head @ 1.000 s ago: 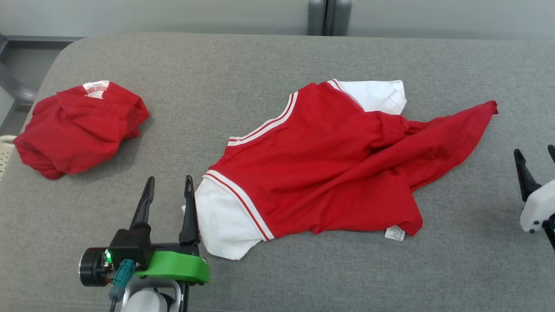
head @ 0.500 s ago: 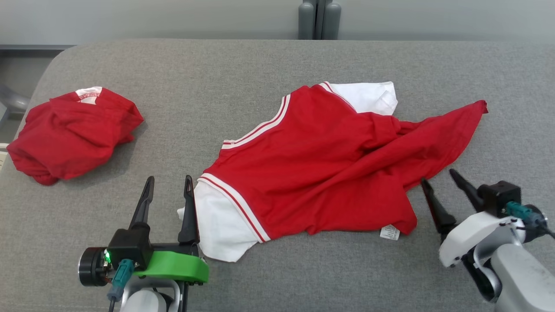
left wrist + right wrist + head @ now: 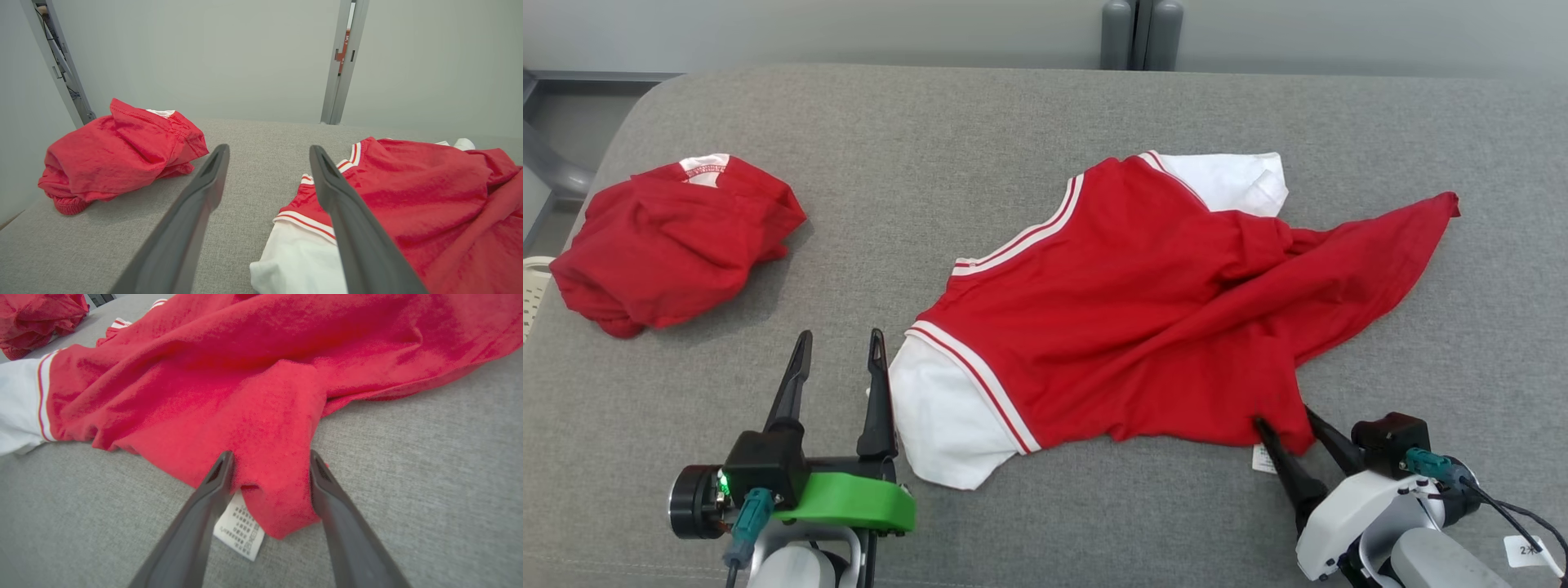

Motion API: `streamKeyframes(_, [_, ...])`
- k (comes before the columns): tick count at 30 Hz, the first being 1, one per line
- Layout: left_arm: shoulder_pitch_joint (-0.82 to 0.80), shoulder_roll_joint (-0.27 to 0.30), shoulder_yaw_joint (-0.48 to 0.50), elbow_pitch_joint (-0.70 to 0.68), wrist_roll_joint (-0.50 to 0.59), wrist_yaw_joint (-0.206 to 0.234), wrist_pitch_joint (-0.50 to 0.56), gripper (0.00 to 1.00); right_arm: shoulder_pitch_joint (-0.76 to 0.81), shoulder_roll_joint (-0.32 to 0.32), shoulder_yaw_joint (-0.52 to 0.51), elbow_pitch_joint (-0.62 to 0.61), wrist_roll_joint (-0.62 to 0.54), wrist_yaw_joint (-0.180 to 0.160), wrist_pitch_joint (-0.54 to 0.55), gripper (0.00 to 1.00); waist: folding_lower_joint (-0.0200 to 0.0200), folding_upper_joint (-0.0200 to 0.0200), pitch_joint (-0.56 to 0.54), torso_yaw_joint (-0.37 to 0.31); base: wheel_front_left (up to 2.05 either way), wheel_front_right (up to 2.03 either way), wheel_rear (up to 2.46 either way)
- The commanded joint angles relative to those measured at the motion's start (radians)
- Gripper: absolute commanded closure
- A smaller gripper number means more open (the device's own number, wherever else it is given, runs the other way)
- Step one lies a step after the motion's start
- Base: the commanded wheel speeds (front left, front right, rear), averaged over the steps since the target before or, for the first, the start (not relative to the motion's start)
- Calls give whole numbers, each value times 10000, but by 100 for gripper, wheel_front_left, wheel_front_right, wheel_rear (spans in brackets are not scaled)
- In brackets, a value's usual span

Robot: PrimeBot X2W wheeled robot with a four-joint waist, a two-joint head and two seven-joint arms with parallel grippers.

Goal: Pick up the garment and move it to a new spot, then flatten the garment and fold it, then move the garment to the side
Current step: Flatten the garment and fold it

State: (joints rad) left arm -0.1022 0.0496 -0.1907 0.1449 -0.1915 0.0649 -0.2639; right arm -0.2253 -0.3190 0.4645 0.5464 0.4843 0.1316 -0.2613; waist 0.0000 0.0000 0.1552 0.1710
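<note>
The garment [image 3: 1143, 327], a red shirt with white sleeves and striped trim, lies rumpled across the middle of the grey table [image 3: 931, 147]. My right gripper [image 3: 1286, 418] is at its near right corner, open, one finger on each side of the red hem. The right wrist view shows that corner [image 3: 278, 490] lying between the fingers of the right gripper [image 3: 270, 454], with a white care label [image 3: 241, 531] beside it. My left gripper [image 3: 841, 335] stands open at the near left. Its right finger is alongside the white sleeve [image 3: 943, 416]. The left wrist view shows the left gripper [image 3: 269, 149] with nothing between its fingers.
A second red garment [image 3: 674, 237] sits bunched at the table's far left, also in the left wrist view [image 3: 118, 155]. The rim of a white basket [image 3: 533, 286] shows off the left edge. A grey post [image 3: 1141, 33] stands behind the table.
My right gripper has come in from the right edge to the garment's near right corner and now straddles it. The left gripper has stayed put. The camera swayed slightly.
</note>
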Motion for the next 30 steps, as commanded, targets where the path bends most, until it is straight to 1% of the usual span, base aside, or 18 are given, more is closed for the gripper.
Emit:
streamKeyframes(1, [90,18,87,-28,11,36,-6,0,42,-25,-34,42,94,-18,9,100,0,0,15,-65,0,0,0])
streamKeyframes(3, [157,17,108,-36,29,70,-6,0,-24,-108,-109,63,89,-18,-4,100,0,0,12,-160,0,0,0])
streamKeyframes(8, [103,18,77,-7,45,51,-6,0,132,-375,-460,-316,-790,-18,-34,100,0,0,-53,-364,0,0,0])
streamKeyframes(12, [138,18,78,25,40,44,-6,0,837,-328,-521,-1166,-1489,-17,6,100,0,0,-146,-462,0,0,0])
streamKeyframes(16, [192,18,102,39,48,19,-6,0,1716,-188,-235,-1953,-1710,-17,499,100,0,0,-192,-510,0,0,0])
streamKeyframes(17, [199,18,116,40,48,12,-6,0,1874,-133,-237,-2111,-1668,-17,573,77,0,0,-195,-523,0,0,0])
streamKeyframes(18, [209,18,129,39,48,7,-6,0,2043,-104,-293,-2246,-1580,-18,657,0,0,0,-196,-538,0,0,0])
streamKeyframes(23, [233,18,144,22,46,18,-6,0,2378,-29,-975,-2746,-1410,-17,587,0,0,0,-218,-629,0,0,0])
streamKeyframes(27, [235,18,91,44,30,6,-6,0,2285,-276,-1735,-3077,-1310,-18,482,0,0,0,-262,-658,0,0,0])
streamKeyframes(30, [215,18,55,37,15,-14,-6,0,1975,-518,-2265,-3035,-1405,-18,615,0,0,0,-254,-645,0,0,0])
